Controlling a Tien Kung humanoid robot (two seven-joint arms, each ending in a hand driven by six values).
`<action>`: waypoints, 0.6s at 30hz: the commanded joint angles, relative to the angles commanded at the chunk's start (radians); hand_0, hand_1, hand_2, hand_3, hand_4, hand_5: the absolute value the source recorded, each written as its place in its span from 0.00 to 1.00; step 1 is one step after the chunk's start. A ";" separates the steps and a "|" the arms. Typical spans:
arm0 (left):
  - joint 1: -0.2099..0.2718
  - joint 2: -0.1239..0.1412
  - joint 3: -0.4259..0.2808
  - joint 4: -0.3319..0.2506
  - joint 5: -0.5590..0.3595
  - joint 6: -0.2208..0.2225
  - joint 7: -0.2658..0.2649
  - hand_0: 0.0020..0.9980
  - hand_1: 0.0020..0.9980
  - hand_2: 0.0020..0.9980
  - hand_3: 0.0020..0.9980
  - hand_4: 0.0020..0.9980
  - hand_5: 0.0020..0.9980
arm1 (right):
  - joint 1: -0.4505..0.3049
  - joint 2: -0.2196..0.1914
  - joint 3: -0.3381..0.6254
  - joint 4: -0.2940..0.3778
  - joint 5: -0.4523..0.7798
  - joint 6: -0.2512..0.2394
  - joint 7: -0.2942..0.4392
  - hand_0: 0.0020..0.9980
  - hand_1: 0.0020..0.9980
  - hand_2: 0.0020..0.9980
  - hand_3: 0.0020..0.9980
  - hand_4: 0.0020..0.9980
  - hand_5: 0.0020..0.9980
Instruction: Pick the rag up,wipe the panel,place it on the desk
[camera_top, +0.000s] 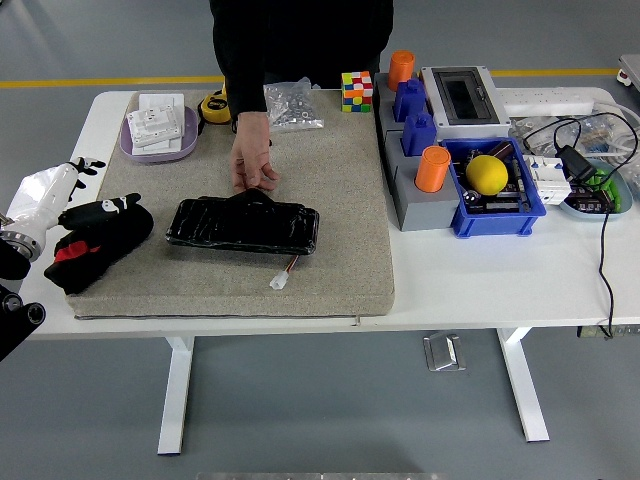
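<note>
The black panel (243, 224) lies flat on the grey mat (330, 200), a thin wire with a white plug (279, 282) trailing from its near edge. A dark crumpled lump, apparently the rag (256, 199), sits under my left hand. A person's hand (252, 160) reaches down from the far side and touches the panel's far edge. My left hand (112, 225) hovers over the mat's left part, well left of the panel, fingers stretched out and holding nothing. Its silver wrist (38, 203) hangs over the table's left edge.
At the back of the mat are a purple tray with white parts (157, 127), a yellow tape measure (213, 105), a bag of screws (292, 104) and a colour cube (357, 90). A grey stand (410, 195), a blue bin with a yellow ball (487, 174) and cables (590, 160) fill the right.
</note>
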 joint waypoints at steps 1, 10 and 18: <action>0.000 0.004 -0.006 -0.014 0.003 -0.001 0.004 0.44 0.66 0.80 0.84 1.00 0.91 | 0.000 0.000 0.000 0.000 0.000 0.000 0.000 0.79 0.67 0.72 0.65 1.00 0.50; 0.014 0.053 -0.052 -0.206 0.001 -0.036 0.074 0.44 0.65 0.78 0.83 1.00 0.91 | 0.001 -0.002 0.003 0.000 0.000 -0.001 0.000 0.79 0.67 0.72 0.65 1.00 0.50; 0.015 0.103 -0.128 -0.353 -0.155 -0.061 0.091 0.43 0.65 0.78 0.83 1.00 0.89 | -0.001 0.003 0.015 0.001 -0.006 -0.003 -0.001 0.79 0.67 0.72 0.65 1.00 0.50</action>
